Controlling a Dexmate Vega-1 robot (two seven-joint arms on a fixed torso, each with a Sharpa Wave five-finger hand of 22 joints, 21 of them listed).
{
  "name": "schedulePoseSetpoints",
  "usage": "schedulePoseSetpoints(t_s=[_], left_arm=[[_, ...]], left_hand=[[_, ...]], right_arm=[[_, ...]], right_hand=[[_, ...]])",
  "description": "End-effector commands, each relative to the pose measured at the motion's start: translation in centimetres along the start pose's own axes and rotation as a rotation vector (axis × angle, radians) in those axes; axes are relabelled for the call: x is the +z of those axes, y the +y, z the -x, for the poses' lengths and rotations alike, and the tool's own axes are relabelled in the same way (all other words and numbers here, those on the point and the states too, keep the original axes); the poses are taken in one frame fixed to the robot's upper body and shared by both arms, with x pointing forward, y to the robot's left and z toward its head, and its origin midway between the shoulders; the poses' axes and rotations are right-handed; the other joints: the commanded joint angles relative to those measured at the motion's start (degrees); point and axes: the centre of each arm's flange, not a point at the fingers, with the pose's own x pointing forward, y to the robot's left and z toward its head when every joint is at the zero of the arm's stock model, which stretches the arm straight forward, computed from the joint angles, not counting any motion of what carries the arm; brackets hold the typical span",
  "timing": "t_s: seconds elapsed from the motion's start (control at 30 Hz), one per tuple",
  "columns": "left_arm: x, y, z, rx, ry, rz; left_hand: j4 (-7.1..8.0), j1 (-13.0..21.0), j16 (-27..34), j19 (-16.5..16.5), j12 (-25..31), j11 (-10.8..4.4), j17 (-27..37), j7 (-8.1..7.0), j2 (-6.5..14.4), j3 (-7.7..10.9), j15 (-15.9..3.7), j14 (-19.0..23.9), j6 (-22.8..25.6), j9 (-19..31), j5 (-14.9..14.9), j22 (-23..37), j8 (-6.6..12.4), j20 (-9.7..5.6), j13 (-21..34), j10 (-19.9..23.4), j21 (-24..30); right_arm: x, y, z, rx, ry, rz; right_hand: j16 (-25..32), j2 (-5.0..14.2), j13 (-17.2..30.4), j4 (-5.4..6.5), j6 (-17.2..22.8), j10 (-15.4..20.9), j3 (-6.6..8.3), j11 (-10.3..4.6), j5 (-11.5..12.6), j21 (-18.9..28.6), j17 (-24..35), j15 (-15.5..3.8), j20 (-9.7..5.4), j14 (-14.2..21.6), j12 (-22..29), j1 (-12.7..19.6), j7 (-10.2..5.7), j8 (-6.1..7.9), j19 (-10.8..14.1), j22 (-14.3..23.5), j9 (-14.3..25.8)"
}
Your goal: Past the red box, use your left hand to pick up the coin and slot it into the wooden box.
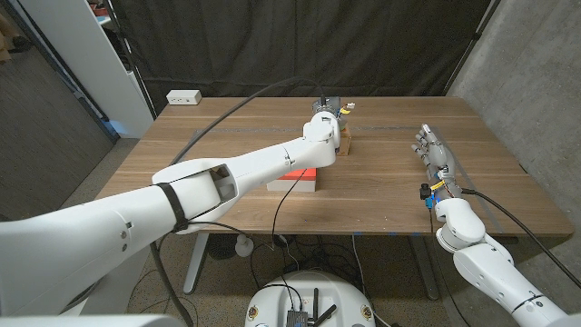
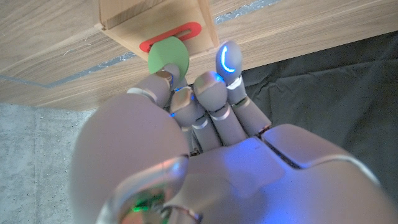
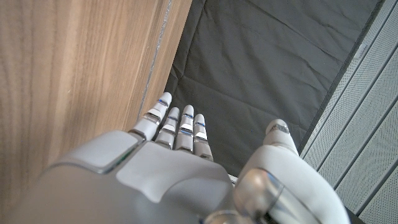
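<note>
Low in the left wrist frame, the left hand (image 2: 205, 118) pinches the green coin (image 2: 168, 57) just at the red-rimmed slot (image 2: 171, 37) of the wooden box (image 2: 155, 18) in the upper middle, so a tilted coin may jam or slip out, while the right hand (image 1: 436, 154) waits with straight, empty fingers at the head frame's right.

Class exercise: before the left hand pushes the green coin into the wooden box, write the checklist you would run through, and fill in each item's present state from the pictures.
1. Coin held by the left hand: ok, pinched at its fingertips.
2. Coin at the red-rimmed slot: ok, its edge meets the rim.
3. Coin edge lined up along the slot: cannot tell.
4. Wooden box steady on the table: cannot tell.
5. Red box clear of the hand: ok, it lies under the forearm, nearer the robot.
6. Right hand out of the way: ok, open, apart above the table.
</note>
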Motion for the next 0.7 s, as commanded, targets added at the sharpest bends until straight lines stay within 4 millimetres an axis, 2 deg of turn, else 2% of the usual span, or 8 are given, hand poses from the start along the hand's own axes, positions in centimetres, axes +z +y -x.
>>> schedulePoseSetpoints(t_s=[0.03, 0.7], left_arm=[[0.0, -0.7, -0.1, -0.014, 0.006, -0.002], [0.2, -1.7, -0.3, -0.056, 0.025, -0.018]], left_hand=[[-0.07, 0.68, -0.05, -0.1, -0.07, -0.29, 0.13, 2.31, -0.17, -0.04, -0.21, 0.15, 8.31, -0.08, 0.33, 0.17, -0.08, -4.39, 0.18, -0.01, 0.22], [-0.03, 0.58, 0.02, -0.12, -0.32, -0.77, 0.37, 1.87, -0.47, -0.15, -0.22, 0.18, 8.91, -0.41, 0.46, -0.04, -0.41, -4.38, -0.12, 0.24, 0.16]], right_arm=[[-0.1, 0.1, -0.2, 0.004, 0.004, -0.006], [-0.5, 0.3, -0.2, 0.009, 0.005, -0.013]], right_hand=[[0.22, 0.39, 0.28, 0.05, 0.32, 0.51, 0.3, -0.04, 0.04, 0.07, 0.15, -0.12, -0.23, 0.5, 0.11, 0.12, -0.06, -0.09, 0.45, 0.07, 0.32], [0.23, 0.37, 0.28, 0.05, 0.42, 0.47, 0.31, -0.12, 0.03, 0.09, 0.14, -0.06, -0.14, 0.54, 0.09, 0.1, -0.11, -0.07, 0.54, 0.07, 0.32]])
